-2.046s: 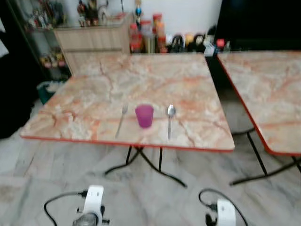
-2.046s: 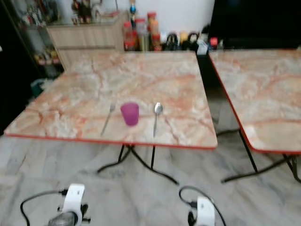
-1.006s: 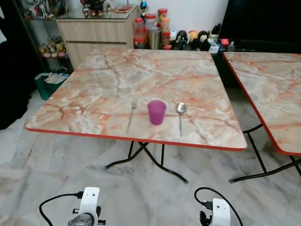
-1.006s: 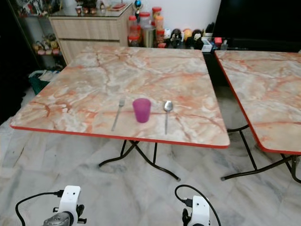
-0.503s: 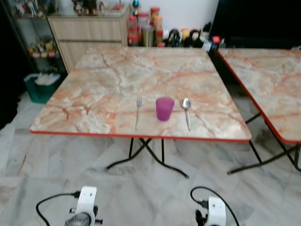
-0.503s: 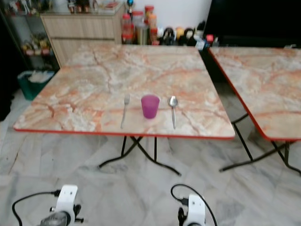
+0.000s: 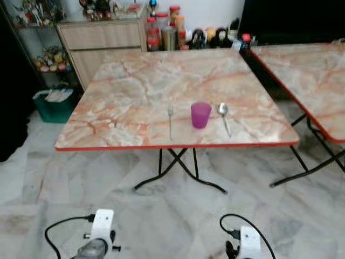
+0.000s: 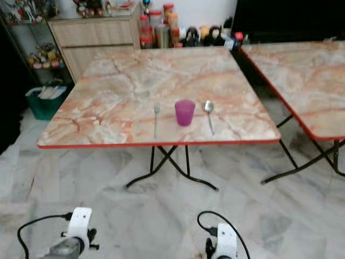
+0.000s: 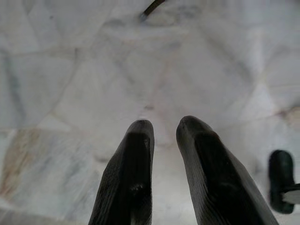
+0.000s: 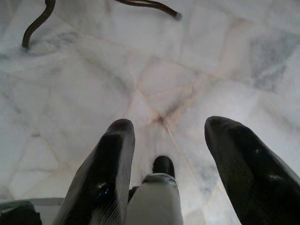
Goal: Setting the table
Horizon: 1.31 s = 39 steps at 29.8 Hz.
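A purple cup stands upright near the front edge of the marble-patterned table. A fork lies to its left and a spoon to its right, both pointing away from me. Both arms hang low, well short of the table. In the left wrist view, my left gripper points at the floor, its fingers nearly together with nothing between them. My right gripper hangs over the floor tiles with its fingers wide apart and empty.
A second, similar table stands to the right across a narrow gap. Behind are a wooden cabinet and a row of bottles and jars. A green bin sits at the left. Black folding legs spread under the table on the marble floor.
The whole view has shifted as the camera moved, so the table now sits more to the right. Cup, fork and spoon keep their places on it. Both arms still hang.
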{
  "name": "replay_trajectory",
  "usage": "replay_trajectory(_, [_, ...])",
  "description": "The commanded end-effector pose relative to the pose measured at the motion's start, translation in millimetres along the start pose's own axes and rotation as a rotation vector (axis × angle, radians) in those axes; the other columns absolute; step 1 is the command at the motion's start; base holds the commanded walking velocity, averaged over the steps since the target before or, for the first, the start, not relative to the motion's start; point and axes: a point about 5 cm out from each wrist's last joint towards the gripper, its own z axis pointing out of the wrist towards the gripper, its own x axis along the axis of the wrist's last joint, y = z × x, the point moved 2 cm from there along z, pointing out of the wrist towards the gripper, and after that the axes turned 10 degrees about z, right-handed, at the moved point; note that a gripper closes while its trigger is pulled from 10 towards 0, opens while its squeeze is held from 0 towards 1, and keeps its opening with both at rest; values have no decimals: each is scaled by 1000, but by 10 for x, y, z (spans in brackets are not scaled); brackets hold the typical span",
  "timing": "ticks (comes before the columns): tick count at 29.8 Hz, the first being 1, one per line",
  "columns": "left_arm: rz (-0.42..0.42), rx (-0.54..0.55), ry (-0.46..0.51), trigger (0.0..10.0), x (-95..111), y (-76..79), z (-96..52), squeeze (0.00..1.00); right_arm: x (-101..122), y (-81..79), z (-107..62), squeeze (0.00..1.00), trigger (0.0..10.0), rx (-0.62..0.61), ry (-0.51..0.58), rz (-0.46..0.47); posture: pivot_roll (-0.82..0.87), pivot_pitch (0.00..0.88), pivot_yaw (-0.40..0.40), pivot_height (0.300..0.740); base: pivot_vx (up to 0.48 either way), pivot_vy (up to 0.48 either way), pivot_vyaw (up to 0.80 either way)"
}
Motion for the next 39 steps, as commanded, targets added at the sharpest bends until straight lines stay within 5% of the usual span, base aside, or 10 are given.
replay_trajectory(1, [6,1,32,10000,85,-28,11,0,55,-39,13,0,10000,7,18,11,1,0,35,736,0,0,0])
replay_trajectory(39, [23,-5,2,10000,-29,3,-9,0,28,3,-1,0,10000,11,21,-30,-7,0,36,736,268,0,0])
